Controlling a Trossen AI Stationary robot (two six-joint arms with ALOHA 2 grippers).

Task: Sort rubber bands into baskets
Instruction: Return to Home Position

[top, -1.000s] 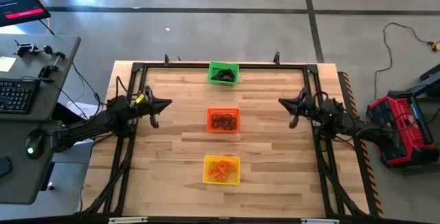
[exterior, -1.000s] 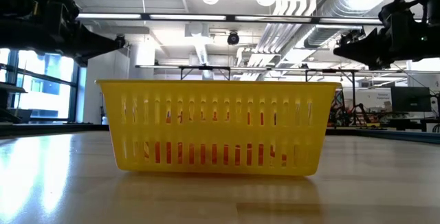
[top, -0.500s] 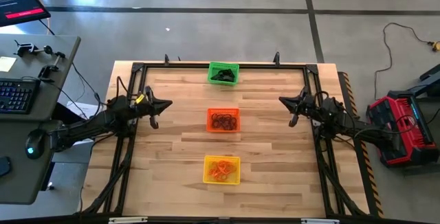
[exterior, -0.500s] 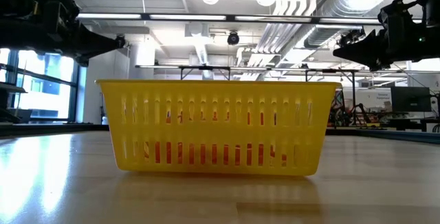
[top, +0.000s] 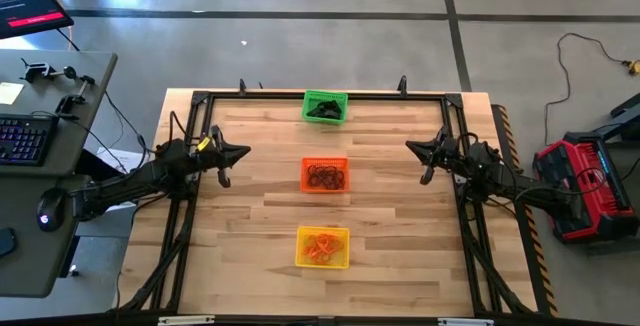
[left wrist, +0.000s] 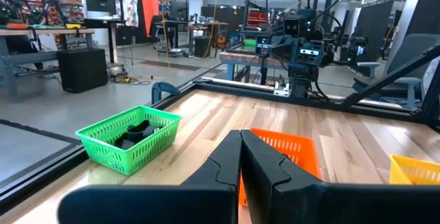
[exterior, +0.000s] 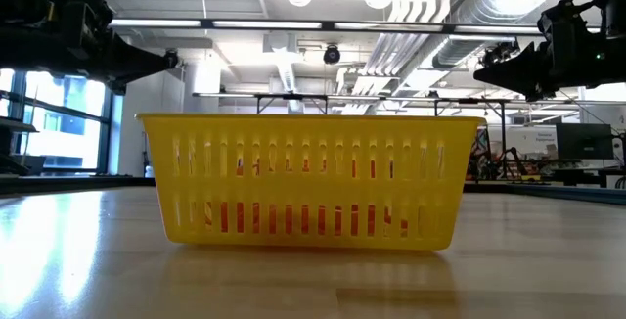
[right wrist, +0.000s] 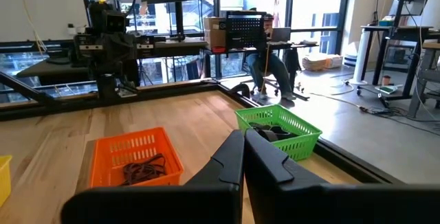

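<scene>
Baskets stand in a row down the middle of the bench [top: 250, 226], seen from above: the green basket [top: 325, 107] at 12 o'clock by the far edge, the orange basket [top: 324, 175] at the centre, and the yellow basket [top: 322, 247] toward 6 o'clock, each well apart from the next. Short thick black rubber bands [top: 322, 112] lie in the green one, thin dark rubber bands [top: 325, 177] in the orange one, and thin orange rubber bands [top: 320, 247] in the yellow one (one sort to each basket).

At 9 o'clock the left claw [top: 243, 150] hangs above the bench near its edge, pointing inward toward the orange basket. Its fingers [left wrist: 223, 162] are closed tip against tip and grip nothing. At 3 o'clock the right claw [top: 409, 146] mirrors it, also pointing inward, its fingers [right wrist: 268, 162] likewise pressed together and empty.

From bench height the yellow basket fills the middle of the view, orange loops showing through its mesh, and both arms sit high in the upper corners, clear of it.
</scene>
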